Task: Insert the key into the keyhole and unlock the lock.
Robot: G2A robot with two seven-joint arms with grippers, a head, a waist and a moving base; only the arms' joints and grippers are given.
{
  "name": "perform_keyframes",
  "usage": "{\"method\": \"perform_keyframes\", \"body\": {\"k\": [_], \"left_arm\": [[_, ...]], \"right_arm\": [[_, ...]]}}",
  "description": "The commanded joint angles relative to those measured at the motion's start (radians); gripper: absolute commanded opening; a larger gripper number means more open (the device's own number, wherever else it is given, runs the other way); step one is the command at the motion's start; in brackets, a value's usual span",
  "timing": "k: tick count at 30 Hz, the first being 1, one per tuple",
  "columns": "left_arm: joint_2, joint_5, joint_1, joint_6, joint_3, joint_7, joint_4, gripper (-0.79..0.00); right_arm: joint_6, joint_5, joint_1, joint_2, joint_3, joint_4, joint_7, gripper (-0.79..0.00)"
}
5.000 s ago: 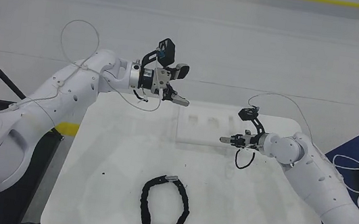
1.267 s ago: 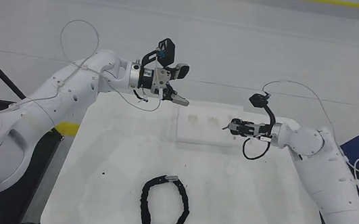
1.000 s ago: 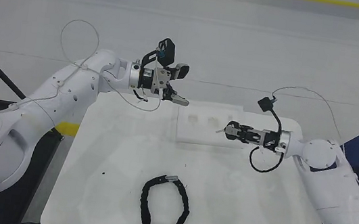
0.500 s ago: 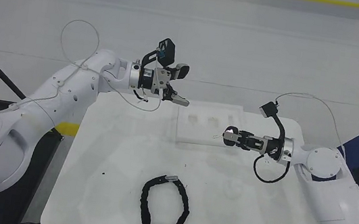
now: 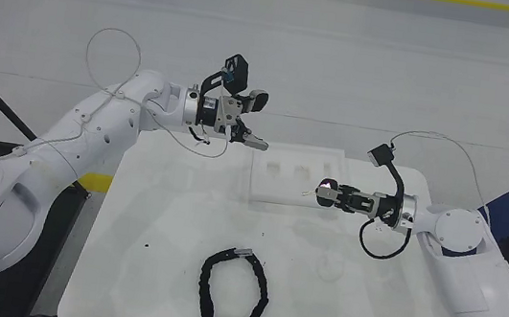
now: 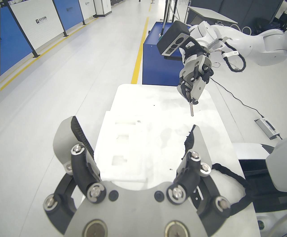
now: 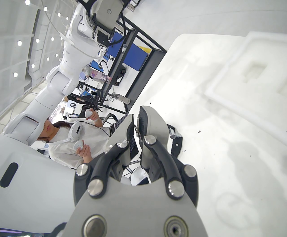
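Top view: the left gripper [image 5: 260, 121] hangs spread wide and empty over the far-left corner of the bench [image 5: 156, 242]. The lock [image 5: 204, 292] lies looped toward the near edge. The right gripper [image 5: 324, 192] pinches the key [image 5: 309, 193], aloft near the foam tray [image 5: 269, 191].

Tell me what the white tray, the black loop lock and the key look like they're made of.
White tray: likely rigid foam, matte, with soft-edged cut-out pockets.
Black loop lock: probably a chain or cable in a woven fabric sleeve, wrinkled and dull, with a shiny metal end.
Key: metal, a thin silvery blade; its head is hidden between the jaws.
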Motion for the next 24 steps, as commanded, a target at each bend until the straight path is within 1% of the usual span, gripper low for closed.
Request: {"method": "perform_keyframes", "body": {"k": [1,3,4,6,9,12,17,24], "left_arm": [[0.003,0.006,0.021,0.015,-0.009,-0.010,-0.014,0.000],[0.010,0.009,0.046,0.009,-0.019,-0.020,-0.014,0.000],[0.014,-0.002,0.065,-0.011,-0.021,-0.021,-0.014,0.000],[0.023,-0.011,0.097,-0.011,-0.027,-0.030,-0.005,0.000],[0.038,-0.024,0.145,-0.011,-0.031,-0.046,-0.014,0.000],[0.055,-0.018,0.184,-0.011,-0.040,-0.040,-0.044,0.000],[0.085,0.061,0.244,-0.011,-0.057,-0.021,-0.098,0.000],[0.117,0.179,0.320,-0.011,-0.082,0.030,-0.172,0.000]], "right_arm": [[0.000,0.000,0.000,0.000,0.000,0.000,0.000,-0.785],[0.000,0.000,0.000,0.000,0.000,0.000,0.000,-0.785],[0.000,0.000,0.000,0.000,0.000,0.000,0.000,-0.785],[0.000,0.000,0.000,0.000,0.000,0.000,0.000,-0.785],[0.000,0.000,0.000,0.000,0.000,0.000,0.000,-0.785],[0.000,0.000,0.000,0.000,0.000,0.000,0.000,-0.785],[0.000,0.000,0.000,0.000,0.000,0.000,0.000,-0.785],[0.000,0.000,0.000,0.000,0.000,0.000,0.000,-0.785]]}}
